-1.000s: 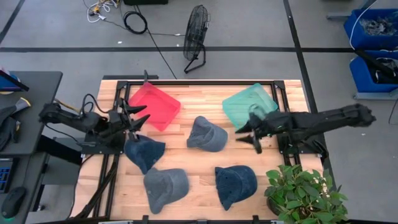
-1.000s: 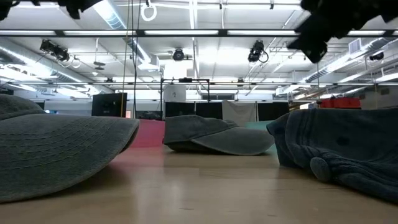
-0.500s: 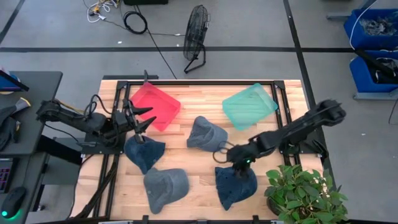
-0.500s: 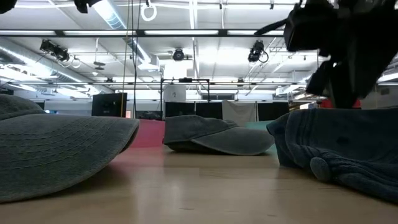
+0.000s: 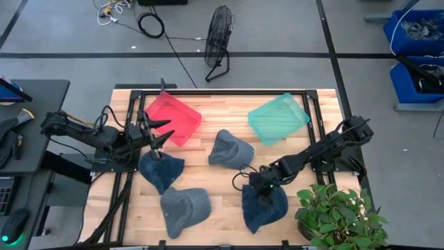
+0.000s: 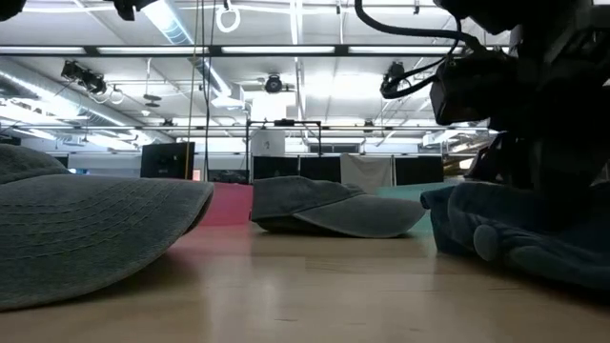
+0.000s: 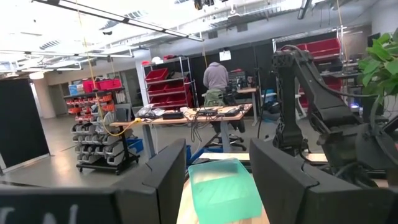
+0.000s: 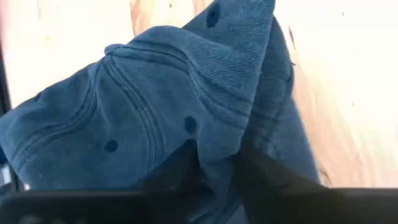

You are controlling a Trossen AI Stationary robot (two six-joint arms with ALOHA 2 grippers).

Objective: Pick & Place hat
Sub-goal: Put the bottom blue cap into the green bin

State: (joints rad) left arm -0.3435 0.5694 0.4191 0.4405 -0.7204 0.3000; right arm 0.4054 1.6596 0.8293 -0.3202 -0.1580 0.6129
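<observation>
Several caps lie crown-up on the wooden table. My right gripper [image 5: 259, 187] has come down onto the far edge of the blue hat [image 5: 265, 205] at the near right, and it is still closing on a ridge of its cloth [image 8: 219, 149]. In the low view it [image 6: 519, 114] stands over that hat [image 6: 534, 238]. My left gripper [image 5: 157, 132] is open and waits above the table's left side, just beyond a dark blue hat [image 5: 161, 171]. In the left wrist view its fingers [image 7: 163, 180] frame the teal tray [image 7: 224, 190]. My right gripper is closing its two fingers around a raised fold of the blue hat's crown [image 8: 214, 140]. It comes from above, slanting down from the table's right. The hat's brim and the remainder of the crown lie on the table [image 5: 267, 212].
A grey-blue hat [image 5: 231, 149] lies mid-table and another [image 5: 184, 208] at the near left. The red tray [image 5: 173, 118] and the teal tray [image 5: 277, 117] sit along the far side. A potted plant [image 5: 340, 217] stands at the near right corner, close to my right arm.
My right gripper has swung from beside the teal tray toward the near edge, dropped onto the blue hat and begun to close on its cloth. The hat's far edge is bunched narrower than before. The left arm has kept still.
</observation>
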